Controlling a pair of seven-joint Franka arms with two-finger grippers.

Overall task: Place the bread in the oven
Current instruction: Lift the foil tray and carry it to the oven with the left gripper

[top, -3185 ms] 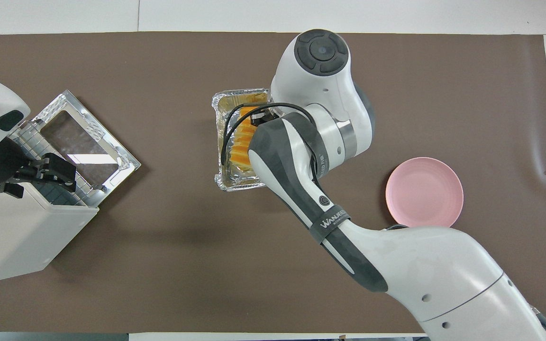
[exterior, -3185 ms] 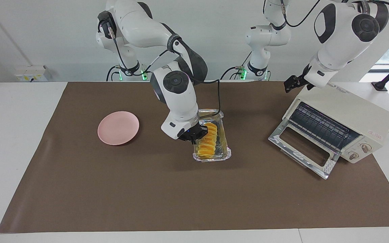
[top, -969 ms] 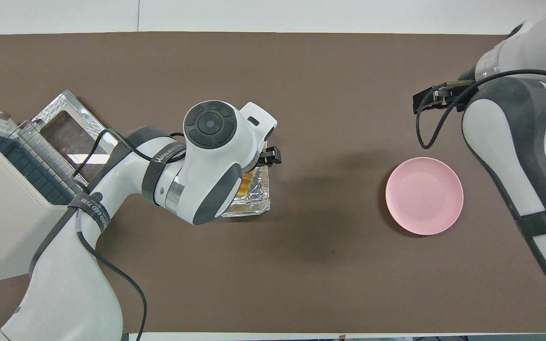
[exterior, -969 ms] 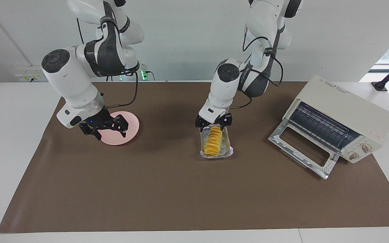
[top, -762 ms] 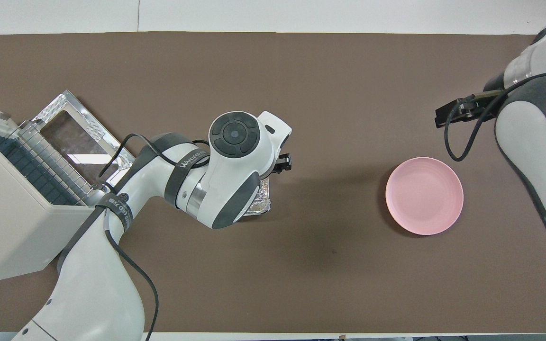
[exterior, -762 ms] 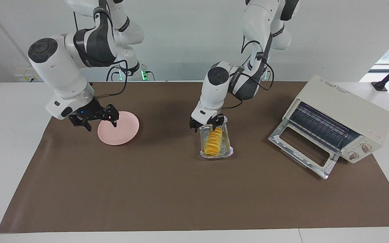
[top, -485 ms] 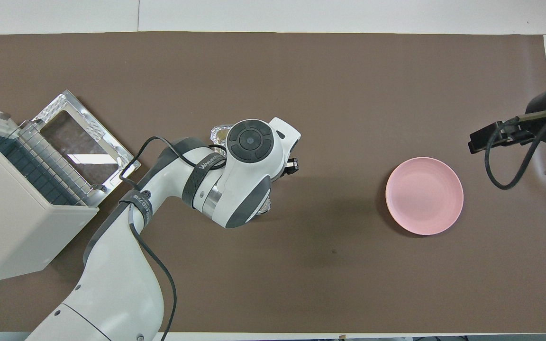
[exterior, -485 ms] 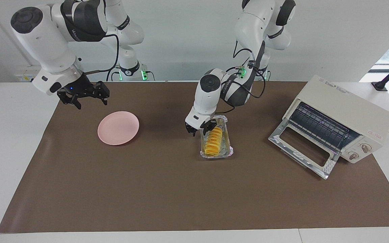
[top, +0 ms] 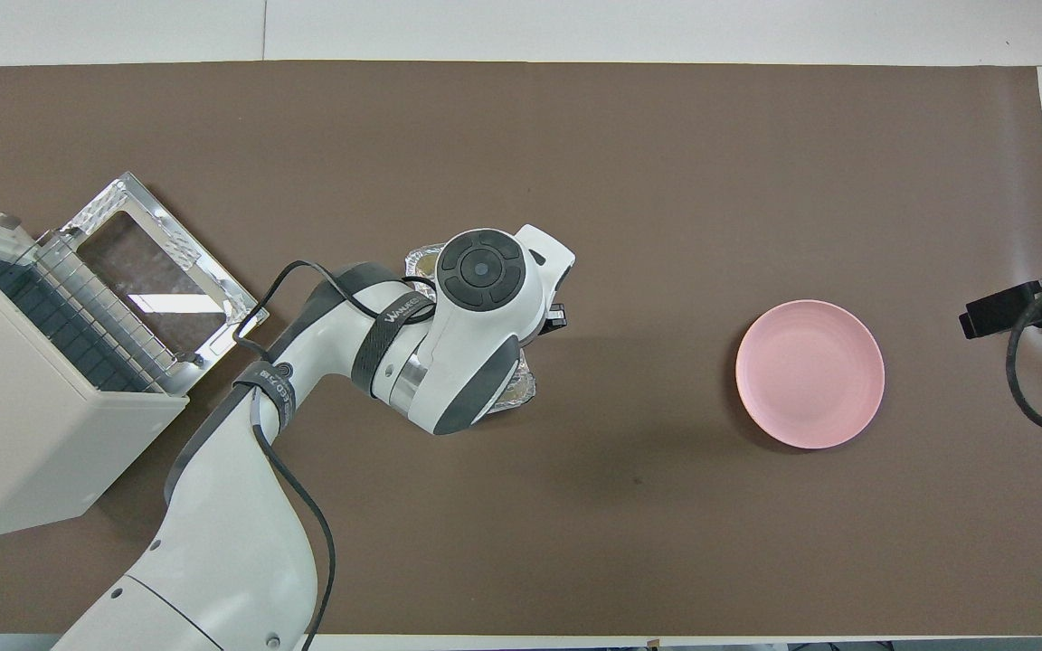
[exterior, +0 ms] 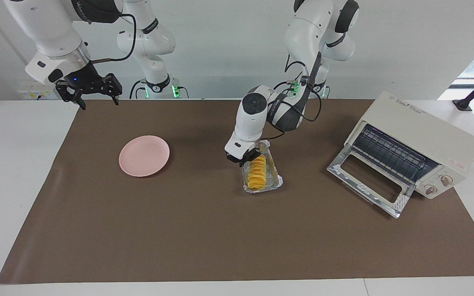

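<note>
The yellow-orange ridged bread (exterior: 256, 173) lies in a crinkled silver foil tray (exterior: 277, 176) near the middle of the brown mat. My left gripper (exterior: 243, 159) is down at the tray's end nearest the robots, shut on its rim toward the right arm's end. In the overhead view my left arm hides the bread; only foil corners (top: 522, 390) show. The cream-white oven (exterior: 422, 133) stands at the left arm's end with its glass door (exterior: 368, 181) dropped open, and it also shows in the overhead view (top: 23, 434). My right gripper (exterior: 92, 91) is open and empty, raised over the mat's edge.
A round pink plate (exterior: 144, 156) lies on the mat toward the right arm's end, also in the overhead view (top: 809, 373). The oven's wire rack (exterior: 389, 154) is bare. Bare brown mat (exterior: 220, 238) stretches from the tray and plate to the edge farthest from the robots.
My left gripper came from the oven, sank to the tray's rim and closed; the tray turned slightly. My right gripper left the bread, passed over the plate and rose toward the mat's edge.
</note>
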